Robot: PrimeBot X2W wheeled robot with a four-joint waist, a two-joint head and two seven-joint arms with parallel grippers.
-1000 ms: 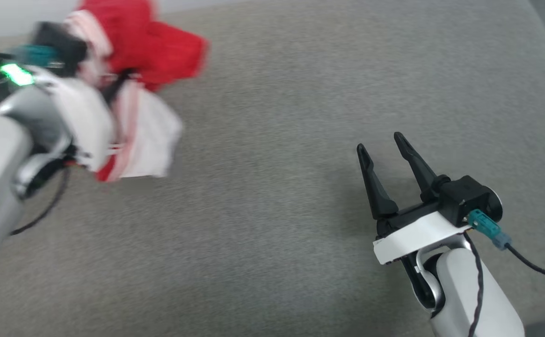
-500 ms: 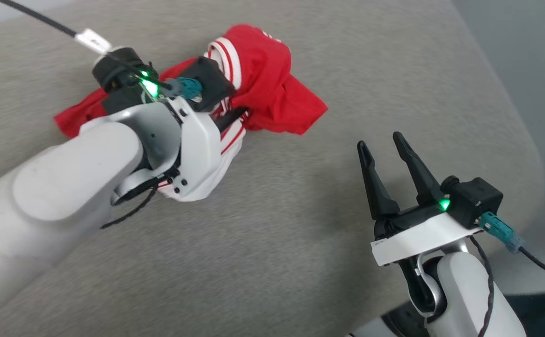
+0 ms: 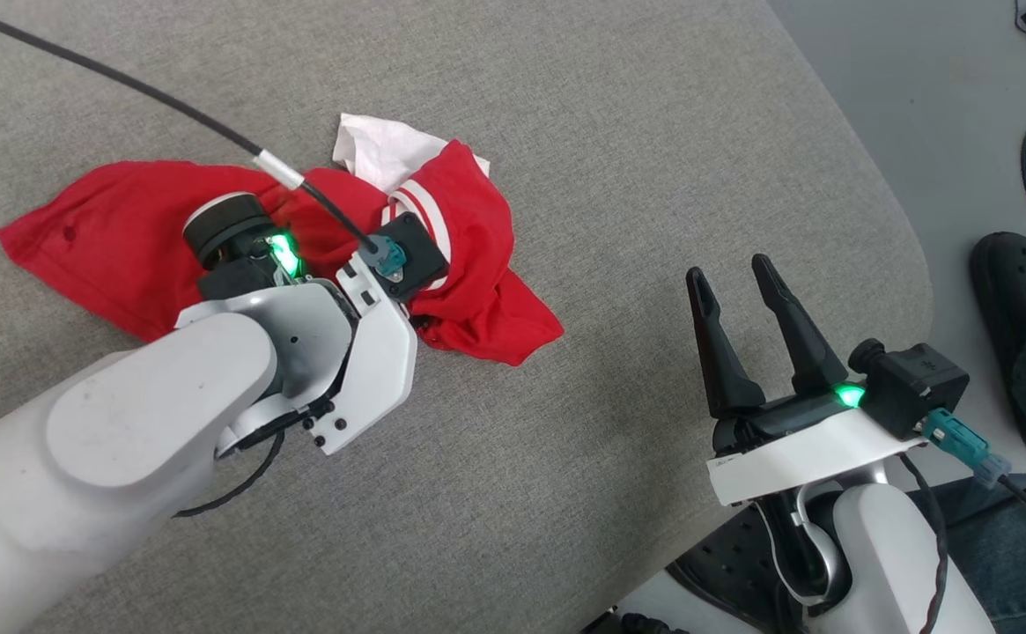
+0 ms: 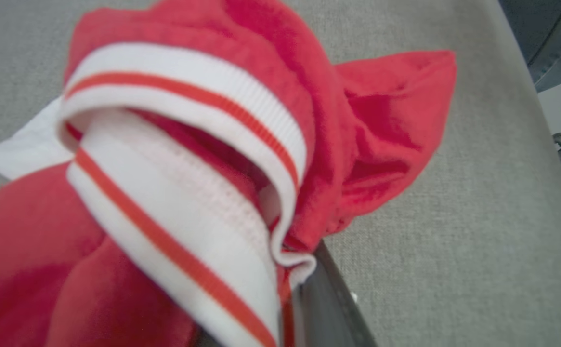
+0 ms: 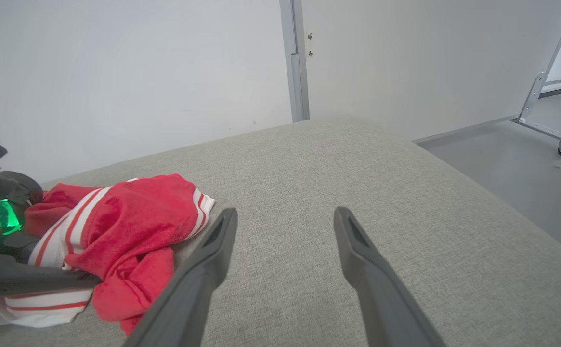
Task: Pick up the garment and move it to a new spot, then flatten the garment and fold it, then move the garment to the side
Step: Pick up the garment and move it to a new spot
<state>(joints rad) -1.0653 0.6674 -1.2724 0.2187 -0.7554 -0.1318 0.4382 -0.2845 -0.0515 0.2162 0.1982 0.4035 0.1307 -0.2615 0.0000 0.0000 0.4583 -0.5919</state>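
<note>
The garment (image 3: pixel 477 220) lies crumpled on the grey cushion (image 3: pixel 609 132), toward the cushion's far left part and well in from its rounded right edge. It is a red heap with a white sleeve (image 3: pixel 372 150) poking out on the side farthest from the robot, and the red body spreads leftward across the cushion.

The left gripper (image 5: pixel 83 279) is down in the heap, its claw closed on the red-and-white striped trim (image 4: pixel 189 96). From its wrist you can see the ribbed band folded over one dark finger (image 4: pixel 321 299) (the other finger is buried in cloth). A black cable (image 3: pixel 125 84) runs off from that wrist over the cushion's far left part.

The right gripper (image 3: pixel 728 271) hangs over the cushion's near right part, apart from the garment, its two fingers spread wide with nothing between them.

Just off the cushion's right edge a person's dark shoe (image 3: pixel 1010 291) stands on the grey floor (image 3: pixel 918 106).
</note>
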